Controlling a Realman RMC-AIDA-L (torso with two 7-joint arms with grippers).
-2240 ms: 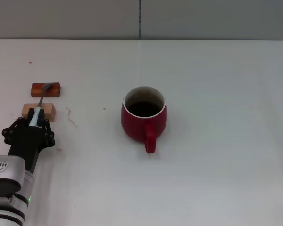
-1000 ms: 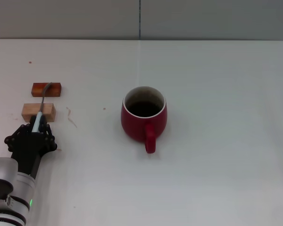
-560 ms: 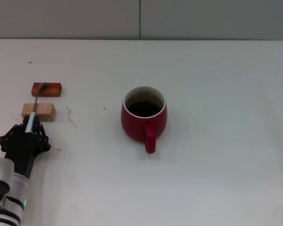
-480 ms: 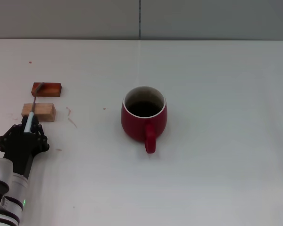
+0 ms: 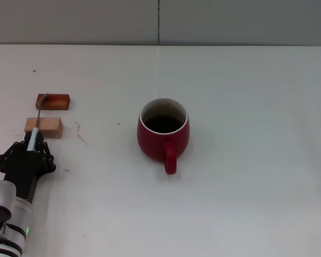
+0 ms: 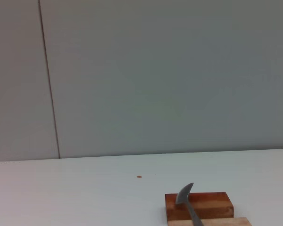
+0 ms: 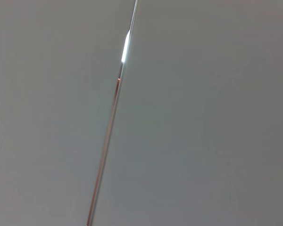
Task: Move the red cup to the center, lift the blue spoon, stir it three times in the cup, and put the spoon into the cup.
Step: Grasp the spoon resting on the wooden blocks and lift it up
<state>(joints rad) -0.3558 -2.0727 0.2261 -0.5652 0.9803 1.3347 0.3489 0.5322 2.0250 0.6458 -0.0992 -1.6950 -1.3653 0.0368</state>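
Cup (image 5: 163, 133) already at centre, handle toward 6 o'clock. Spoon (image 5: 36, 122) at 9 o'clock, clamped in left gripper (image 5: 31, 145), bowl over the blocks (image 5: 44, 127). Left to do: carrying over, stirring, dropping in.

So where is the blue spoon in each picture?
Head view: the blue spoon is at the far left, its handle held in the left tool, its bowl up by the dark reddish block.
Left wrist view: only its grey bowl and neck show, low down, in front of that block.
Right wrist view: not in it.
Shared landmark: the dark reddish block.
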